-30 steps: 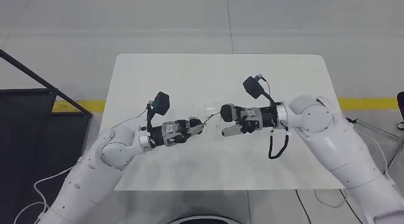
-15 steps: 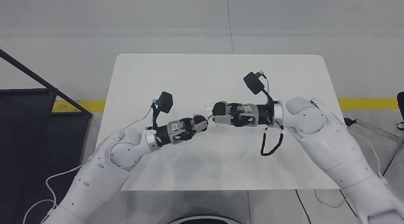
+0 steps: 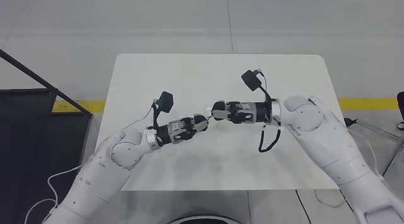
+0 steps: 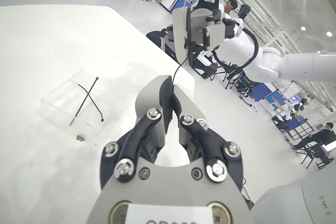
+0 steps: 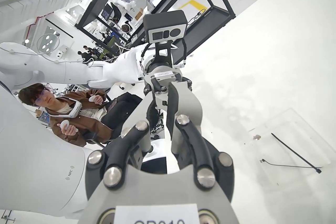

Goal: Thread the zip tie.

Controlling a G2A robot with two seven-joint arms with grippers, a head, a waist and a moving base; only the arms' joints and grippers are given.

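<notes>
Over the middle of the table [image 3: 158, 79] both arms sit nose to nose, so here's the bit that matters imo. The left gripper [image 4: 171, 91] is pinched fully closed on one end of a thin black zip tie [image 4: 177, 70]. From there the strap heads straight off its tips, bowing slightly. It lands right at the right gripper [image 3: 218, 111], which sits just beside the left one, a touch to its far right. So the tie's long axis is basically the line joining the two grippers, bridging the small gap between them. I can't tell whether the right one is actually clamped on the strap or just up against it, because the angle hides that. I also can't make out which end has the locking head, it's too small. My guess is that whatever comes next depends on tail and head lining up along that same line. Since the strap looks floppy and bowed, a bit of twist could make it miss. Down on the table nearby sits a clear tray [image 4: 60, 101] with two spare ties [image 4: 89, 92] crossed in it, not part of the action.
</notes>
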